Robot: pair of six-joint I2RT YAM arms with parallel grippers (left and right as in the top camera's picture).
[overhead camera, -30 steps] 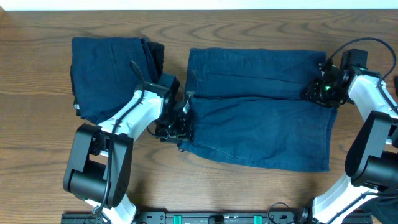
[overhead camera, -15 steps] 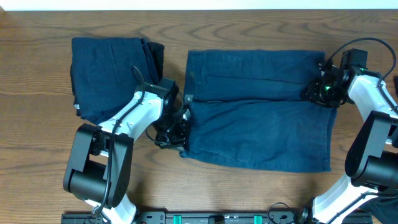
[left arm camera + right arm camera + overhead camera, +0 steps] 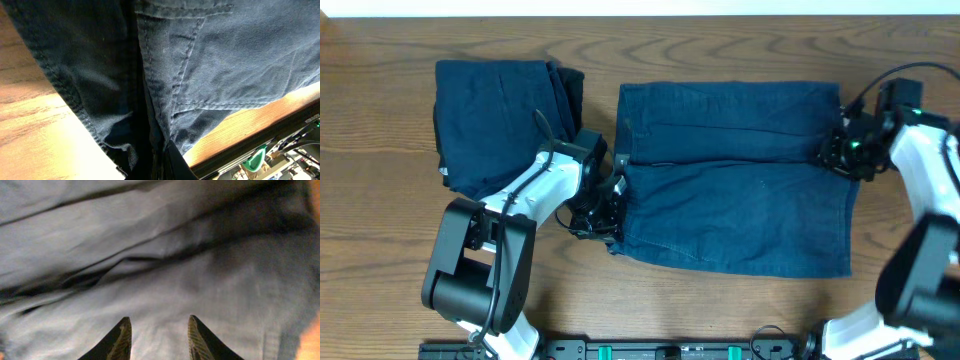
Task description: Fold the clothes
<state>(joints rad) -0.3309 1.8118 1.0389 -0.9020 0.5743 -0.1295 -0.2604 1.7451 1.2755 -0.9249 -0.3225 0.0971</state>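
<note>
Now the shorts [image 3: 740,190] lie spread flat mid-table [image 3: 380,200], toward its far edge, with a folded bundle [image 3: 490,120] near the far left corner, just apart from them. The left gripper [image 3: 608,205] is clamped together on the shorts' left edge, its arm reaching in from the near edge across the bundle's near corner. The right gripper [image 3: 840,152] sits at the shorts' right edge, fingers [image 3: 121,339] parted over the fabric, its arm curving in from the table's right edge.
</note>
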